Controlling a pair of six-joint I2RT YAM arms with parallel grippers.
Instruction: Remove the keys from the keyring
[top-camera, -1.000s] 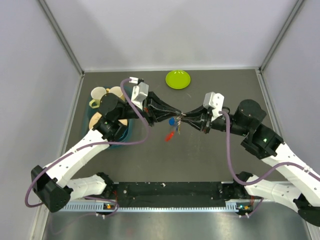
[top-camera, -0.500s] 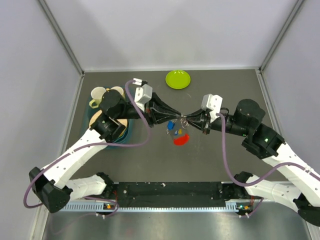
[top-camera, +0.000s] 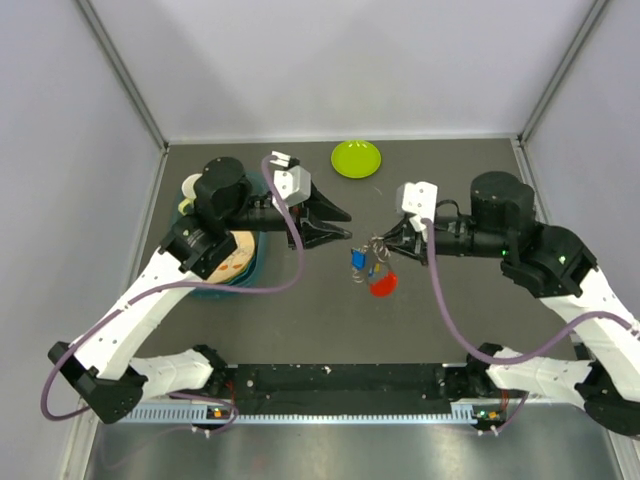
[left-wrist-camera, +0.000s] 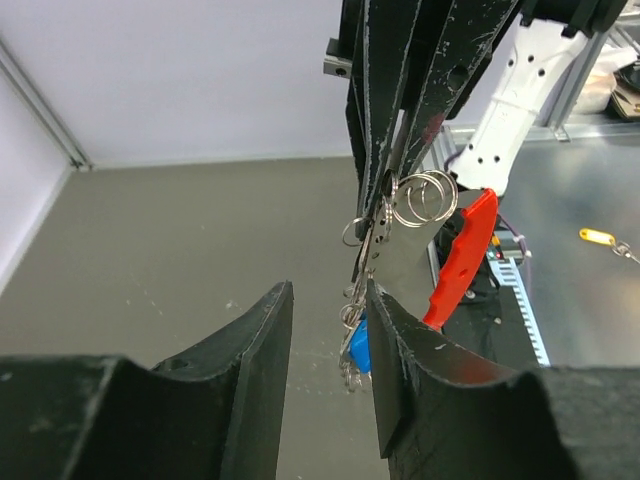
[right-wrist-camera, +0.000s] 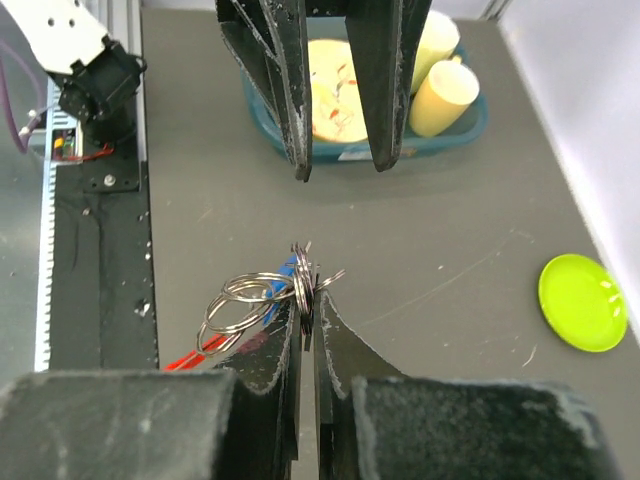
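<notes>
Left gripper (top-camera: 349, 224) jaws parted, just apart from right gripper (top-camera: 379, 243) clamped on silver keyring (right-wrist-camera: 245, 298); red, blue keys (top-camera: 368, 270) dangling.

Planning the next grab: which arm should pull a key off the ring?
Left. The left claw is open and empty, facing the hanging keys. The right claw is shut on the ring, so it should just hold.
</notes>
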